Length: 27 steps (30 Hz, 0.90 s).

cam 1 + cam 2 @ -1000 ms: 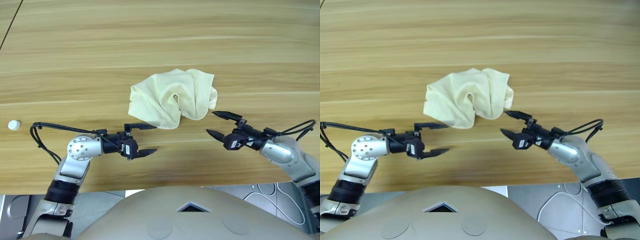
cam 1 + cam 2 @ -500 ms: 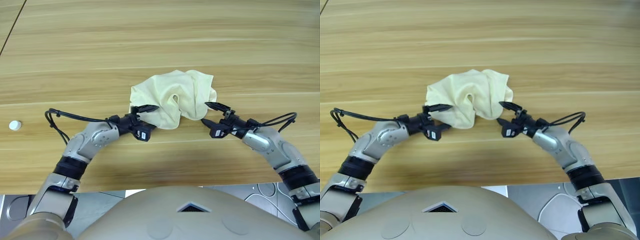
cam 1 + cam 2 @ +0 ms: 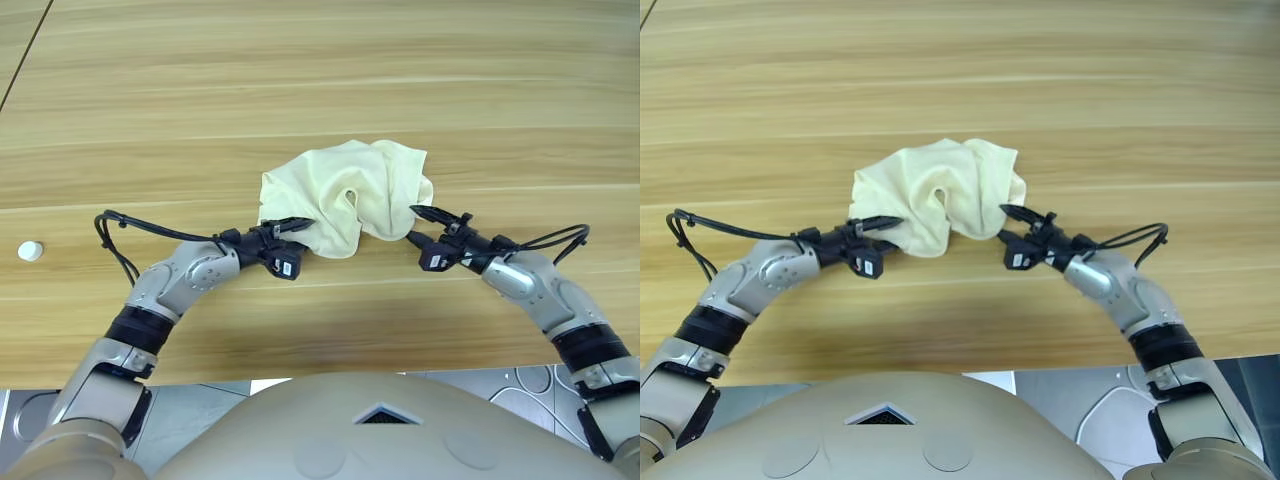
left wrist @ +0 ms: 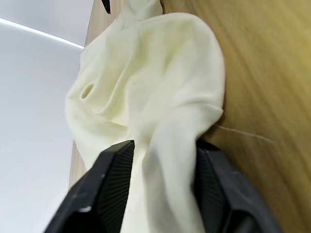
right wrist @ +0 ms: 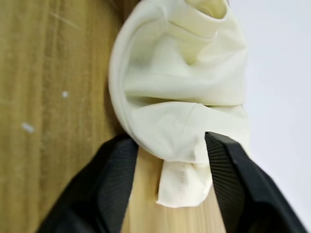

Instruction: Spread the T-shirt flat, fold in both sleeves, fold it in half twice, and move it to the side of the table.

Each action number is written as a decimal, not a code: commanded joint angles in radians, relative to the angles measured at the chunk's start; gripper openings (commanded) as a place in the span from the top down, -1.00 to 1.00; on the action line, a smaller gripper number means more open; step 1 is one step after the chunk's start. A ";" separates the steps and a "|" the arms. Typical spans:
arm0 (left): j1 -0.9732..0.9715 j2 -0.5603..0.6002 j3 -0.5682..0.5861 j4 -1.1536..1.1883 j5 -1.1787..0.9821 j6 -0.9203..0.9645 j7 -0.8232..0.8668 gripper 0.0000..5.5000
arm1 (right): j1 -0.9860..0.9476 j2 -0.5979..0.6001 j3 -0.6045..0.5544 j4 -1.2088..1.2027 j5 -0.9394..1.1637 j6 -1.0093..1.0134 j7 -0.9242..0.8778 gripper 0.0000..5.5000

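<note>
**Both grippers on the crumpled T-shirt, close to the tabletop's near edge**

The wooden tabletop (image 3: pixel 300 80) runs wide past the shirt toward its far side and out to the left and right. On the near side, a narrower band of wood lies between the shirt and the near edge. Both arms come in over that edge, bent at the elbows, with their cables looping just above the wood. A small white cap (image 3: pixel 28 250) sits near the left side of the tabletop, well apart from the shirt and the left arm.

The T-shirt (image 3: pixel 345 195) is pale yellow and lies bunched in one loose heap, about midway between left and right and nearer the near edge than the far side. It is not spread. The cloth is rolled into soft folds with a deep hollow in the middle, and no sleeve or collar can be told apart. Its left near corner hangs down to a point, and its right side bulges into a rounded lump.

The left gripper (image 3: pixel 298 228) is at the left near corner. In the left wrist view its fingers (image 4: pixel 114 174) are drawn narrow, with a fold of the cloth lying between them.

The right gripper (image 3: pixel 412 223) is at the right near side of the heap. Its fingers (image 5: pixel 116 179) stand further apart, on either side of a thick bunch of cloth that touches both of them. A small tail of fabric hangs out between them.
</note>
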 commanded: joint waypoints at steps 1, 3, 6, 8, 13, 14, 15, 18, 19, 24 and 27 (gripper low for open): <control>0.040 0.024 -0.045 0.063 0.043 0.047 -0.033 0.52 | -0.006 0.010 0.026 0.028 -0.018 -0.014 0.022 0.40; 0.041 0.025 -0.047 0.060 0.031 0.045 -0.032 0.61 | -0.005 0.013 0.032 0.031 -0.016 -0.028 0.020 0.55; 0.044 0.029 -0.042 0.052 0.006 0.044 -0.032 0.75 | -0.005 0.012 0.032 0.032 -0.015 -0.037 0.018 0.77; 0.050 0.032 -0.031 0.048 -0.029 0.042 -0.032 0.84 | -0.002 0.011 0.027 0.030 -0.012 -0.037 0.018 0.90; 0.109 0.039 0.003 -0.015 -0.293 -0.012 -0.097 0.99 | 0.008 0.013 0.001 0.031 0.030 -0.054 0.006 1.00; 0.131 0.049 0.021 -0.051 -0.396 -0.028 -0.121 0.99 | 0.023 0.013 -0.014 0.012 0.094 -0.075 0.019 1.00; 0.157 0.065 0.043 -0.098 -0.536 -0.042 -0.159 0.99 | 0.049 0.004 -0.033 -0.024 0.189 -0.103 0.042 1.00; 0.217 0.103 0.131 -0.204 -0.893 -0.083 -0.253 0.99 | 0.186 -0.083 -0.101 -0.158 0.501 -0.194 0.120 1.00; 0.239 0.110 0.169 -0.240 -0.997 -0.092 -0.280 0.99 | 0.253 -0.127 -0.130 -0.214 0.597 -0.230 0.142 1.00; 0.315 0.111 0.351 -0.362 -1.387 -0.098 -0.437 0.99 | 0.458 -0.265 -0.290 -0.481 1.047 -0.426 0.233 1.00; 0.142 0.049 0.418 -0.223 -1.356 -0.010 -0.387 0.99 | 0.200 -0.184 -0.347 -0.443 1.073 -0.273 0.188 1.00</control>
